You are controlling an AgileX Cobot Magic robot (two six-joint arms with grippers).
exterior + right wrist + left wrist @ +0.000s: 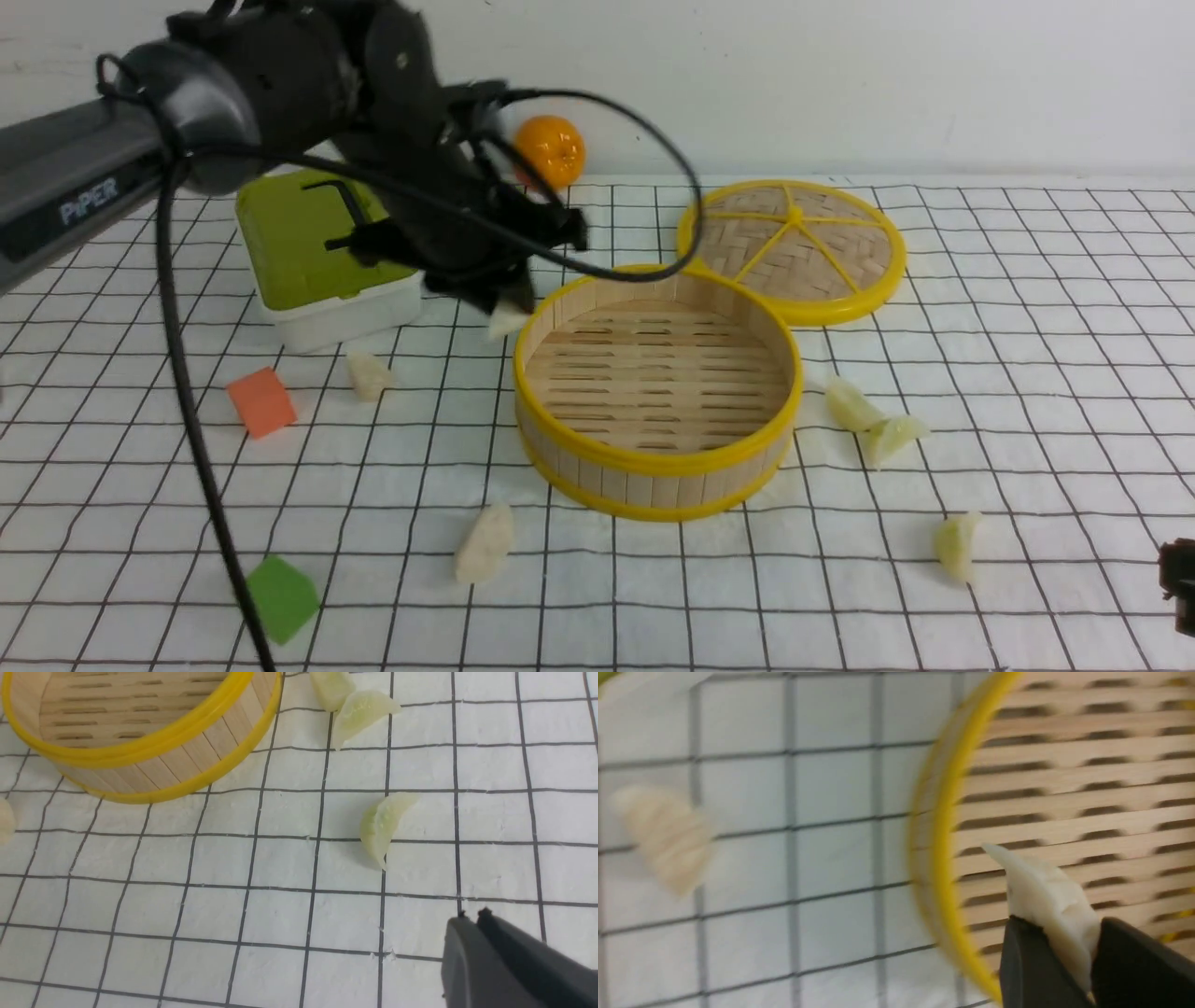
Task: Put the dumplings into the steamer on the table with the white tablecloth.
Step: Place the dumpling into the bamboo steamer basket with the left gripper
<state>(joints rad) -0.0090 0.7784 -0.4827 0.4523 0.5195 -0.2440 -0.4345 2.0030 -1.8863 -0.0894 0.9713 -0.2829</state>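
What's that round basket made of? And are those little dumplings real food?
The steamer looks like bamboo or light wood: pale matte strips and slats, plus glossy yellow rims, probably plastic. The dumplings look like rubbery plastic toys, not dough: smooth, slightly see-through, with moulded pleats. Looks alone can't settle it, though.

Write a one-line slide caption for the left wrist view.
Left gripper pinching a cream-white dumpling at the yellow rim of the steamer; a second dumpling lies blurred on the gridded tablecloth.
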